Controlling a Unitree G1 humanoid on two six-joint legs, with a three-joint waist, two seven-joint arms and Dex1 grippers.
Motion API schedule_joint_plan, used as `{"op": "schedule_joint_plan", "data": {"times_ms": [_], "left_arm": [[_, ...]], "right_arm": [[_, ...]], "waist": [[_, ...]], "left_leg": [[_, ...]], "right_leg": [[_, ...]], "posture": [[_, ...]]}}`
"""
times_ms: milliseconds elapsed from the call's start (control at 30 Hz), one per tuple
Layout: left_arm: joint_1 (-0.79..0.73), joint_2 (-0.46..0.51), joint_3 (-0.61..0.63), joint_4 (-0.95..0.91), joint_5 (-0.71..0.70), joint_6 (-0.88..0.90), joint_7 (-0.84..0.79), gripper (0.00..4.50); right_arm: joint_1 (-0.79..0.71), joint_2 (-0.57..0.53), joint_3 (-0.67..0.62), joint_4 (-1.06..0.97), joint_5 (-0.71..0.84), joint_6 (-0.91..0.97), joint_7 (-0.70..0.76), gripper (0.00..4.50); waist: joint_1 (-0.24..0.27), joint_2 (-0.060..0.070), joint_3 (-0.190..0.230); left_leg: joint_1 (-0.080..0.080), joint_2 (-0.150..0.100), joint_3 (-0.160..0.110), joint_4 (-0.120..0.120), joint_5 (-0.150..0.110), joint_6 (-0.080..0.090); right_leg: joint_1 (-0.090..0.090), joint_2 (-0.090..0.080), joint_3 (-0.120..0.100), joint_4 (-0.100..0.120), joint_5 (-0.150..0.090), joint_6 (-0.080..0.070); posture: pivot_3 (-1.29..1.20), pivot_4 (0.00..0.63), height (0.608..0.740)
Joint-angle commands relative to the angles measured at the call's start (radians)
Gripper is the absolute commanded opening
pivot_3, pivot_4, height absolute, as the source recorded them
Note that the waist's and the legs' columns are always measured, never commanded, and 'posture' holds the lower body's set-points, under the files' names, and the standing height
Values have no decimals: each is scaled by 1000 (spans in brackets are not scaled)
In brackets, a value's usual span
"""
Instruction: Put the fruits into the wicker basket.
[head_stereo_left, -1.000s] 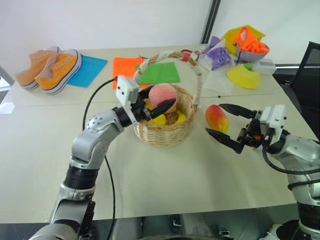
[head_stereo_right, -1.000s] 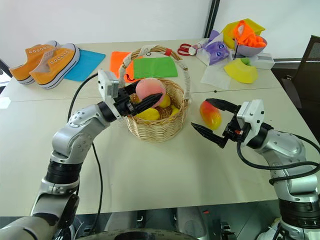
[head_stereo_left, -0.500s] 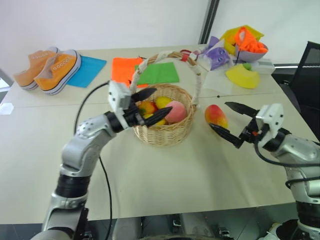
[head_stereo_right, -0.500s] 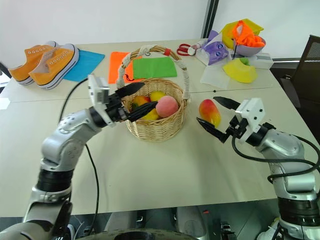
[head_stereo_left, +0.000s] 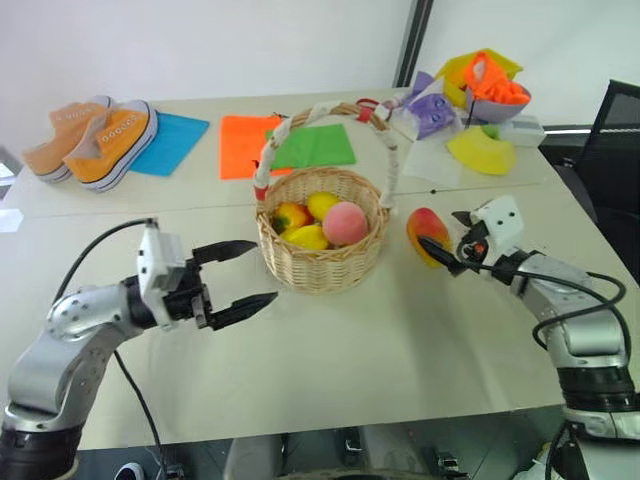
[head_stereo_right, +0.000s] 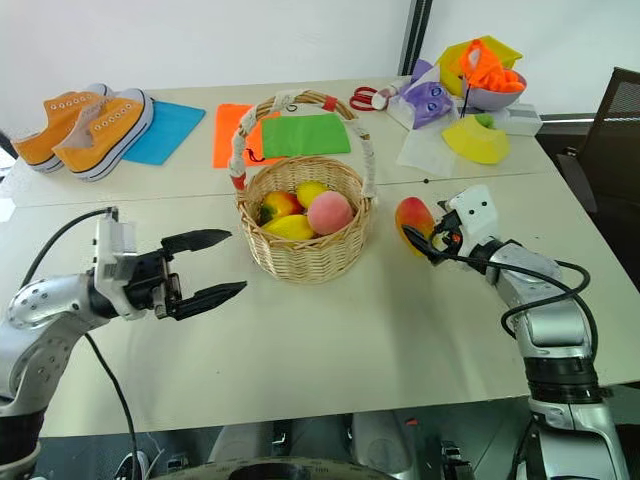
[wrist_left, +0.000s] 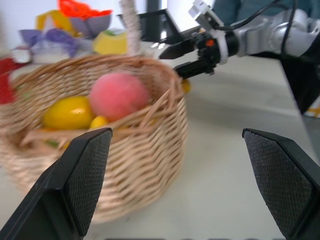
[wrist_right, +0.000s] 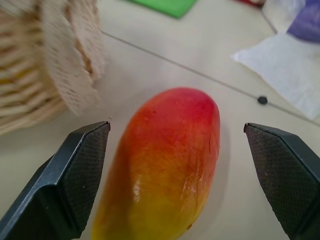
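- pink peach (head_stereo_right: 329, 212) inside wicker basket (head_stereo_right: 305, 250), at its 3 o'clock side, beside yellow lemons
- red-yellow mango (head_stereo_right: 413, 223) on table, just beside basket, at its 3 o'clock

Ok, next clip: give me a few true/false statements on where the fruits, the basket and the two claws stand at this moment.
1. The peach lies inside the wicker basket. True.
2. The mango is in the basket too. False: it lies on the table beside the basket, on the robot's right.
3. The right claw stands open, with one finger on either side of the mango. True.
4. The left claw is shut on a lemon. False: it is open and holds nothing, apart from the basket on the robot's left.
5. The orange shoes stand right next to the mango. False: they are at the far left corner of the table.
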Motion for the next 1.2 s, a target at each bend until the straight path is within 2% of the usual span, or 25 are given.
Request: {"op": "schedule_joint_plan", "data": {"times_ms": [33,367,467,533,700,767,833,900,933,1000,1067,1200], "left_arm": [[40,-16,33,-24,14,-54,10,4471],[91,-16,49,-57,6,-67,28,4471],[80,-20,35,-66,4,-64,43,4500],[72,-19,31,-60,4,-64,43,4500],[62,-18,30,-44,5,-63,39,4500],[58,-23,31,-41,4,-63,44,4500],[50,-32,34,-33,-1,-59,56,4500],[49,-37,44,-10,-4,-60,60,4500],[50,-39,48,1,1,-67,59,4500],[53,-42,56,16,3,-73,60,4500],[50,-50,60,31,4,-78,69,4500],[23,-69,56,69,38,-112,93,4500]], "right_arm": [[-45,-3,13,37,-39,2,-13,4500],[-146,26,57,161,-66,65,5,4500],[-156,38,35,183,-52,67,3,3717],[-152,25,40,174,-71,56,2,2859],[-98,-13,-4,90,-41,21,58,2779],[-49,-33,-53,21,23,28,117,2779],[55,-90,-138,-79,127,32,248,2779],[192,-145,-305,-224,342,70,434,2779],[230,-165,-378,-276,475,141,483,2779],[259,-183,-429,-352,587,183,507,2779],[247,-188,-396,-411,620,215,468,2779],[118,-153,-176,-472,470,173,348,2779]], "waist": [[0,0,0],[-3,0,0],[-2,0,0],[-2,0,0],[2,0,0],[1,0,0],[6,0,0],[16,1,0],[18,1,0],[10,1,0],[-6,-1,0],[-10,-2,0]], "left_leg": [[0,0,0,0,0,0],[0,0,0,-1,0,1],[-1,0,0,-1,0,1],[-1,0,0,-1,0,1],[-1,0,1,-1,0,1],[-1,0,1,-1,-1,1],[-1,0,1,-1,-1,1],[-2,0,0,-1,-1,2],[-2,0,0,-1,-2,3],[-1,1,1,-1,-2,4],[1,1,2,-1,-2,4],[3,3,2,0,-2,4]], "right_leg": [[0,0,0,0,0,0],[-1,0,0,0,0,0],[-2,0,0,0,0,0],[-2,0,0,0,0,0],[-2,0,0,0,0,0],[-2,0,0,0,0,0],[-2,0,0,0,0,0],[-2,0,0,-1,0,1],[-2,0,0,-1,0,1],[-1,0,0,-1,0,1],[0,0,1,-1,0,1],[2,2,2,-1,0,0]], "posture": [[0,150,740],[0,150,740],[0,150,740],[0,150,740],[0,150,740],[0,150,740],[0,150,740],[0,150,740],[0,150,740],[0,150,740],[0,150,740],[0,150,740]]}}
